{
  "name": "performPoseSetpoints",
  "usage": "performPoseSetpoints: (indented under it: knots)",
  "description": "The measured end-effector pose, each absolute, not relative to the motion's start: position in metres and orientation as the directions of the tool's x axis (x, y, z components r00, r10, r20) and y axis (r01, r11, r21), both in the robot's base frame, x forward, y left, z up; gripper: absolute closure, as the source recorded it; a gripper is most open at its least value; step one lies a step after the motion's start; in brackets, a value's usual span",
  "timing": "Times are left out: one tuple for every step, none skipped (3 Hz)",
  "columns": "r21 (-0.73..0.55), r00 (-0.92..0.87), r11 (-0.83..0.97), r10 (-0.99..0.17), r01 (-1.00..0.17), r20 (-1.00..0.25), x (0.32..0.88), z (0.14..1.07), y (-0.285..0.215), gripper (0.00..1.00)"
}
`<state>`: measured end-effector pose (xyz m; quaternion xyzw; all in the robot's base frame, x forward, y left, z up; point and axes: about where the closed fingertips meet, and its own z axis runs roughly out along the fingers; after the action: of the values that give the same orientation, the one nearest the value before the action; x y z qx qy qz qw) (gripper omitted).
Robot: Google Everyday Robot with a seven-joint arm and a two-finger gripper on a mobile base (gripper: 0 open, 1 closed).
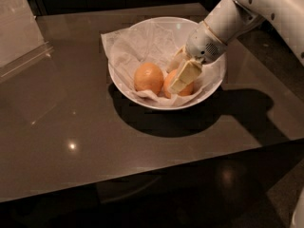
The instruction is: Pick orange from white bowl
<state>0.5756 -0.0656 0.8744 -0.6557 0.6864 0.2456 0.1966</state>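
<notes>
The white bowl (164, 107), lined with crumpled white paper (128, 46), stands on the dark table at centre back. Two oranges lie in it side by side. The deeper-coloured orange (188, 87) is on the right, the paler orange (148, 78) on the left. My gripper (172, 79) reaches down into the bowl from the upper right. Its cream fingers (185, 74) sit on either side of the right orange and are partly open. The near finger hides the middle of that orange. The orange still rests on the paper.
The dark glossy table (71, 127) extends left and forward of the bowl. A clear plastic stand (19, 32) is at the back left. The table's front edge runs across the lower part of the view. My white arm (247, 8) comes in from the upper right.
</notes>
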Motion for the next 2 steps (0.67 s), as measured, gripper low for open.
performPoseSetpoints:
  knots:
    - [0.105, -0.076, 0.017, -0.803, -0.994, -0.591, 0.5769, 0.8668, -0.0650, 0.42]
    - [0.105, -0.077, 0.017, -0.803, -0.994, -0.592, 0.5769, 0.8696, -0.0650, 0.29]
